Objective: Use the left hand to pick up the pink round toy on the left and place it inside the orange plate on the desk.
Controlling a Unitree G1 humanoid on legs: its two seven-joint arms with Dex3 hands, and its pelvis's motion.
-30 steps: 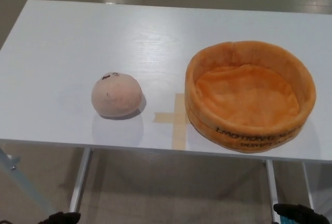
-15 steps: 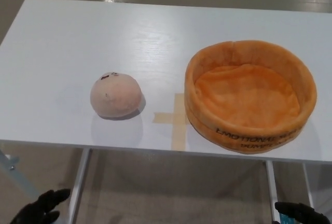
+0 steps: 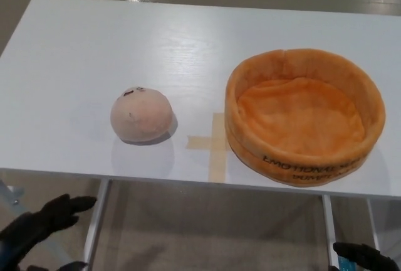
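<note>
**A:** ok so what's the setup look like from where you're standing?

**B:** White desk (image 3: pixel 94 51), faint wood grain, metal legs underneath, and a shiny beige floor (image 3: pixel 207 233) all around it. There's a tan tape cross (image 3: pixel 213 142) stuck on the top near the front edge.

**A:** how much stuff is on it?

**B:** Two things, that's it. One pink round toy (image 3: pixel 141 113) sitting left of the tape cross, with a couple of small dark marks on top. One orange plate (image 3: pixel 304 115), honestly more like a soft plush bowl with a tall rim and black lettering on the front wall. It's right of the cross, empty inside. Toy and plate are well apart, with the tape between them.

**A:** room to move?

**B:** Plenty. The whole back and left of the desk is bare. The toy is near the front edge, and the plate's front wall comes close to the edge too.

**A:** hands?

**B:** Left hand (image 3: pixel 47 217) is down below the desk's front edge at the bottom left, fingers spread, holding nothing. Right hand (image 3: pixel 363 257) barely peeks in at the bottom right, can't tell if it's open or closed.
</note>
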